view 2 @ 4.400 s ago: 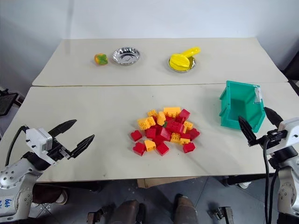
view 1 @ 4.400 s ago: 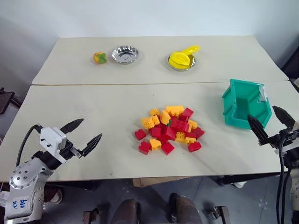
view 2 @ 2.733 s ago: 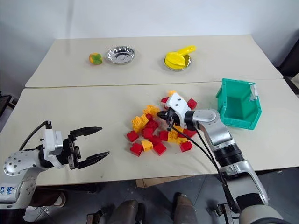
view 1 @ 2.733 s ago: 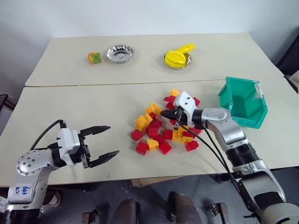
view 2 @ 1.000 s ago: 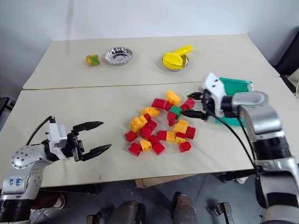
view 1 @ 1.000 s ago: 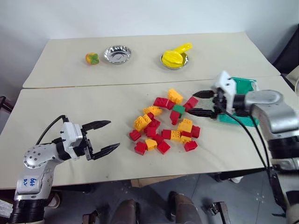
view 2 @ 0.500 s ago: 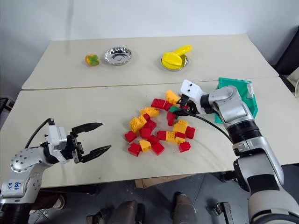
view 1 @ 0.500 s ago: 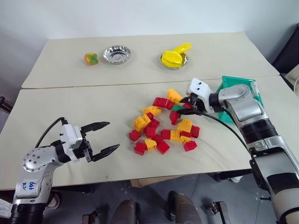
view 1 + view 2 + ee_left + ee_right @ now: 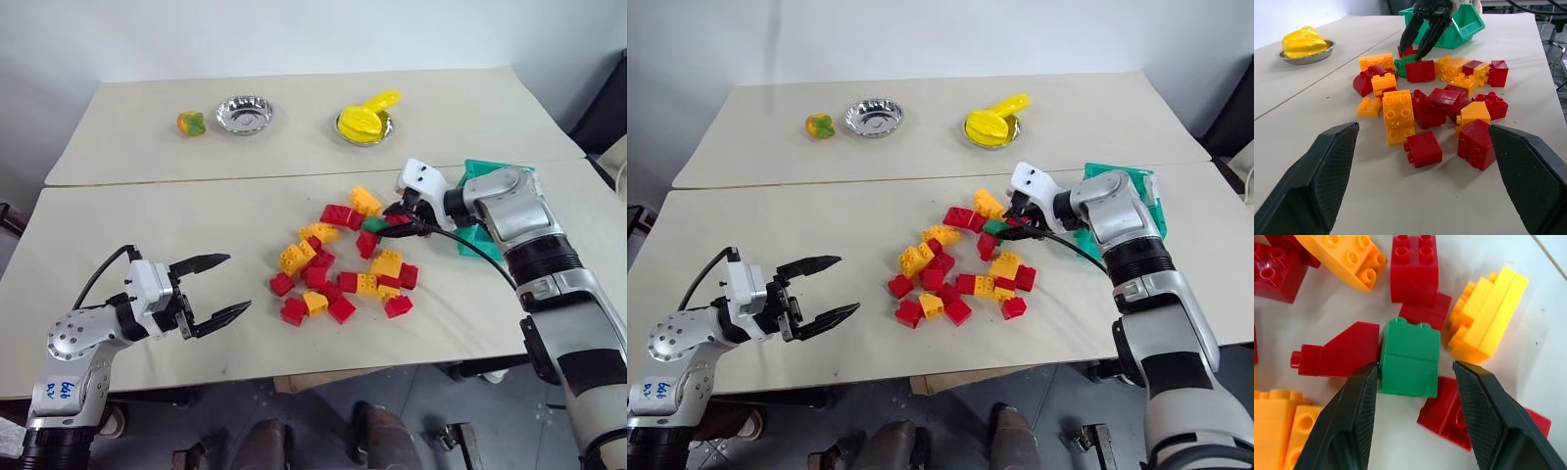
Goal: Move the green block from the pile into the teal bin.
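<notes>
Right wrist view: the green block (image 9: 1409, 363) lies on the counter (image 9: 176, 211) between the right hand's two black fingers (image 9: 1354, 421); one finger touches its side, the other stands a little off the opposite side, so the fingers straddle it without clamping it.
Right hand: the right hand (image 9: 391, 220) reaches down at a slant into the far right edge of the pile (image 9: 343, 264), fingers apart around the green block.
Green block, neighbours: a red sloped brick (image 9: 1337, 355) touches one side, a red studded brick (image 9: 1414, 267) sits just beyond it, a yellow brick (image 9: 1486, 316) lies near the other side, and another red brick (image 9: 1447, 413) is partly under its lower corner.
Green block, head views: it sits on the counter at the pile's right edge (image 9: 373, 224), between the heap and the teal bin (image 9: 485, 240).
Teal bin: stands on the counter to the right of the pile, partly hidden behind the right forearm.
Left hand: the left hand (image 9: 214, 291) hangs above the near left part of the counter, well apart from the pile, fingers wide apart and holding nothing.
Far counter: an orange-and-green toy fruit (image 9: 190, 122), a round silver dish (image 9: 244, 114) and a yellow toy in a dish (image 9: 365, 119) stand in a row.
</notes>
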`<state>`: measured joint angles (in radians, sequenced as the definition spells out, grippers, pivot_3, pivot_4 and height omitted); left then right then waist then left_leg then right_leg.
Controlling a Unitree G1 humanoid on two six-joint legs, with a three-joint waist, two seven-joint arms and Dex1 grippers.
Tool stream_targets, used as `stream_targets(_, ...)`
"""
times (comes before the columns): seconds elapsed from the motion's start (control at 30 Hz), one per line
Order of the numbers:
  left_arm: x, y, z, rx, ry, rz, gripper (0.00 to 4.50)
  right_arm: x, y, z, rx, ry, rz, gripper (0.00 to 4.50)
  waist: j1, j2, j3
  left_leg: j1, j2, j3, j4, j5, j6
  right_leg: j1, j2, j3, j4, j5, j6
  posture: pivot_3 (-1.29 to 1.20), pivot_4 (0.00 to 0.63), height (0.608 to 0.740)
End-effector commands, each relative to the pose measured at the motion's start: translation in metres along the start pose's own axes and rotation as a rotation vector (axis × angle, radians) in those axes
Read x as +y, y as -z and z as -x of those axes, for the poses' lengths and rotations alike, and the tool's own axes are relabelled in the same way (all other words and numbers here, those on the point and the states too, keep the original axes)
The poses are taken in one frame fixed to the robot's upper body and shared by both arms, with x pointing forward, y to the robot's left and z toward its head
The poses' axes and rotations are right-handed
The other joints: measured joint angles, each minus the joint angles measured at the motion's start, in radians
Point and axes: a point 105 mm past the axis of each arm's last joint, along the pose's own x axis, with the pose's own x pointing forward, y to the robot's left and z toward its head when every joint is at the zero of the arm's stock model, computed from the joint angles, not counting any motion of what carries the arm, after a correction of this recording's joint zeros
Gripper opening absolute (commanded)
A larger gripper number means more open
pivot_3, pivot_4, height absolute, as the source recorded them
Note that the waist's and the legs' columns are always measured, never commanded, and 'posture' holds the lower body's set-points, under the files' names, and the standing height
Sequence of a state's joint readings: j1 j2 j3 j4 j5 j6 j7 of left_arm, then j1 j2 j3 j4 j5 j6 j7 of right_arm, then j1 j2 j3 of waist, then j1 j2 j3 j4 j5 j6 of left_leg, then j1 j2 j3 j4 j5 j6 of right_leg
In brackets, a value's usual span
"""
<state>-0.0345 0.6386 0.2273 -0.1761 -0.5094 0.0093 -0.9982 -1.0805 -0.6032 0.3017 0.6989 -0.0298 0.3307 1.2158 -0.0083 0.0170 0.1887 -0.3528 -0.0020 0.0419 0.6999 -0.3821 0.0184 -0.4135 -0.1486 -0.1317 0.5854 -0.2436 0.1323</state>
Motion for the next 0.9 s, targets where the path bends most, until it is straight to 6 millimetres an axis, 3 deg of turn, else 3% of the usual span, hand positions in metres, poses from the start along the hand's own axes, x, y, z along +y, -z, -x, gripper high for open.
stream_targets(0.03,0.003,-0.007,-0.002,-0.026,-0.006,-0.033,4.5,0.012,0.006,-0.013,0.044,-0.072,-0.018,2.51,-0.004,0.0,0.0,0.0,0.0,0.0,0.0,0.0,0.0,0.0,0.0,0.0,0.0,0.0,0.0,0.0,0.15,0.74)
stream_targets(0.23,0.006,-0.008,-0.004,-0.03,-0.006,-0.037,4.5,0.026,-0.007,-0.027,0.017,-0.139,-0.044,2.51,-0.02,0.0,0.0,0.0,0.0,0.0,0.0,0.0,0.0,0.0,0.0,0.0,0.001,0.0,0.0,0.0,0.15,0.74)
stream_targets(0.43,0.007,-0.009,-0.005,-0.034,-0.007,-0.038,4.5,0.028,-0.005,-0.033,0.049,-0.137,-0.035,2.51,-0.023,0.0,0.0,0.001,0.001,-0.001,-0.001,0.0,-0.001,0.0,0.0,0.0,0.001,0.0,0.0,0.0,0.15,0.74)
stream_targets(0.67,0.006,-0.008,-0.002,-0.027,-0.012,-0.037,4.5,0.015,0.012,-0.019,0.1,-0.113,-0.118,2.51,-0.022,-0.001,-0.001,0.001,0.0,-0.001,0.0,0.0,-0.001,0.0,0.0,0.001,0.001,0.0,0.0,0.0,0.15,0.74)
stream_targets(0.9,0.004,-0.008,-0.003,-0.032,-0.01,-0.037,4.5,0.012,0.016,-0.008,0.134,-0.148,-0.129,2.51,-0.02,-0.001,-0.001,0.001,0.0,-0.002,0.001,0.0,-0.001,0.001,0.0,0.0,0.001,0.0,0.0,0.0,0.15,0.74)
